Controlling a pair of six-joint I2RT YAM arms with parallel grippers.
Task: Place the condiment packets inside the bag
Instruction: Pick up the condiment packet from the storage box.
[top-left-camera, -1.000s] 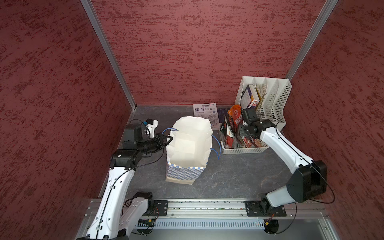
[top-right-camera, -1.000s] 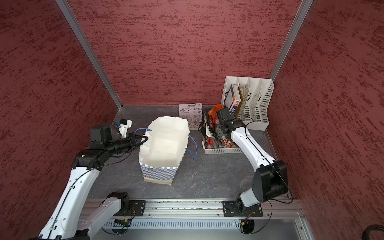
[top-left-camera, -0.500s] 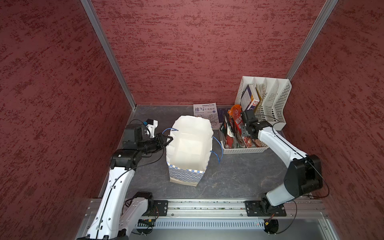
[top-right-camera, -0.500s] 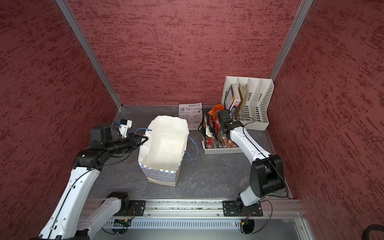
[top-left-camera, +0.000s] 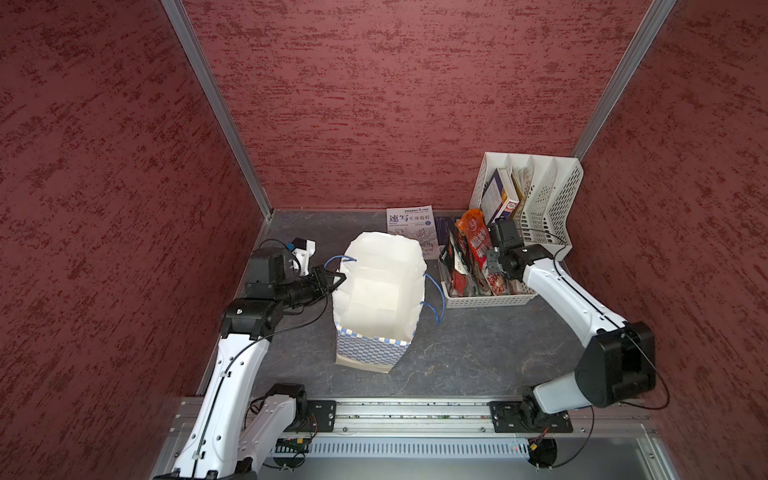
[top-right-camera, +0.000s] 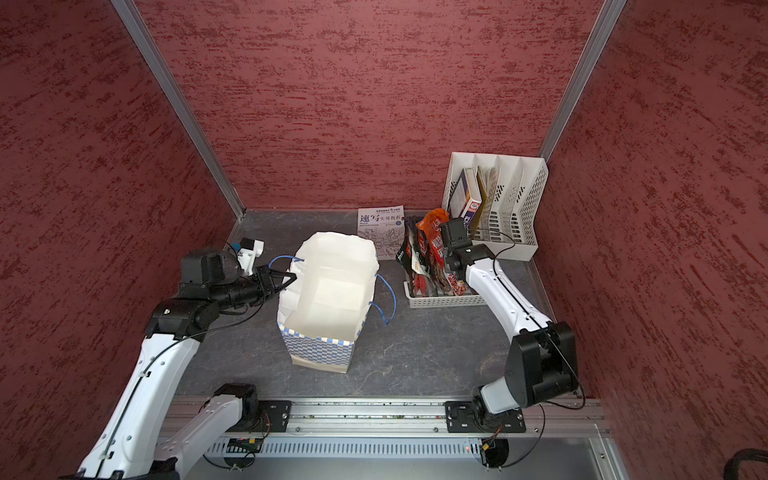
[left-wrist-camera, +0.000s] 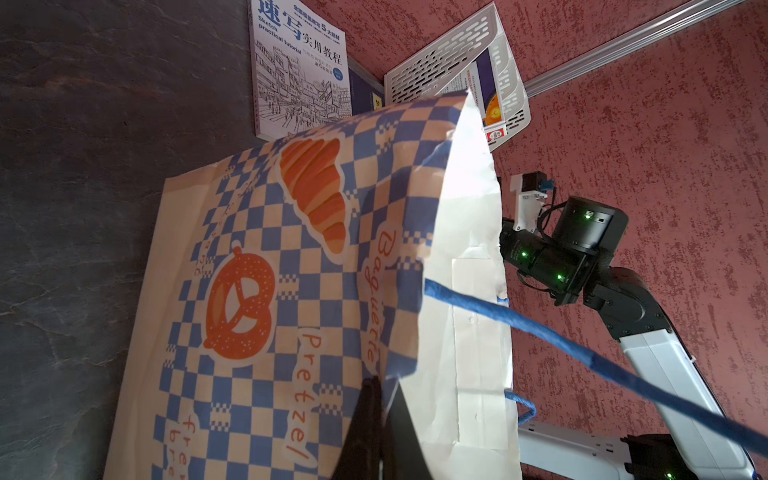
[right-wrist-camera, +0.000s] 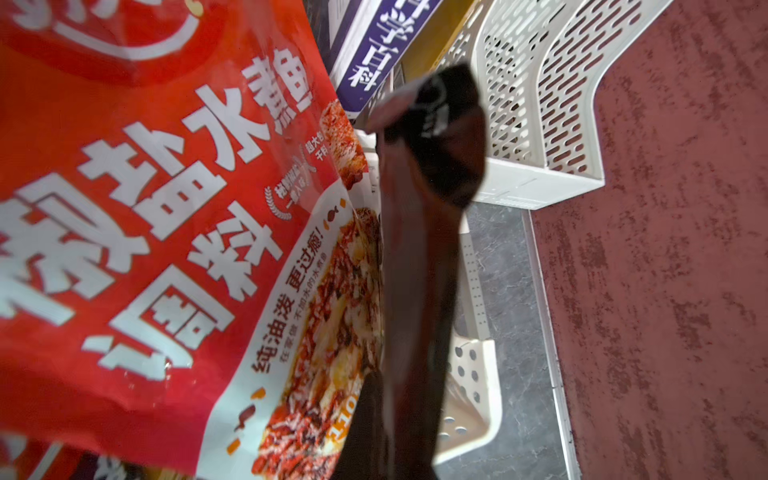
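Your left hand (top-left-camera: 332, 279) is pinched together on the bag (top-left-camera: 370, 353) rim on its own side. In the left wrist view one finger (left-wrist-camera: 365, 428) sits outside the blue-and-white checkered wall w/ the pretzel & croissant prints, the other inside against the white lining, paper clamped btw them. A blue cord handle (left-wrist-camera: 582, 353) runs past the hand. The bag stands upright mid-worktop (top-left-camera: 478, 353), mouth open upward. The condiment packets (top-left-camera: 465, 266) are not in it: they stand on edge in the white perforated basket (top-left-camera: 486, 300), near the bag's right side but apart from it. Your right hand (top-left-camera: 491, 268) is down among them, closed on a dark packet (right-wrist-camera: 419, 249) seen edge-on in the right wrist view, its top corner bent over. A red packet (right-wrist-camera: 145, 208) w/ big white Chinese text & a food photo leans just beside the dark one; touching or not, can't tell. Behind the basket, in the back right corner, is the white file rack (top-left-camera: 548, 199) w/ books (top-left-camera: 503, 195) upright in its slots. The sketch booklet (top-left-camera: 409, 224) lies on the worktop at the foot of the back wall, behind the bag.
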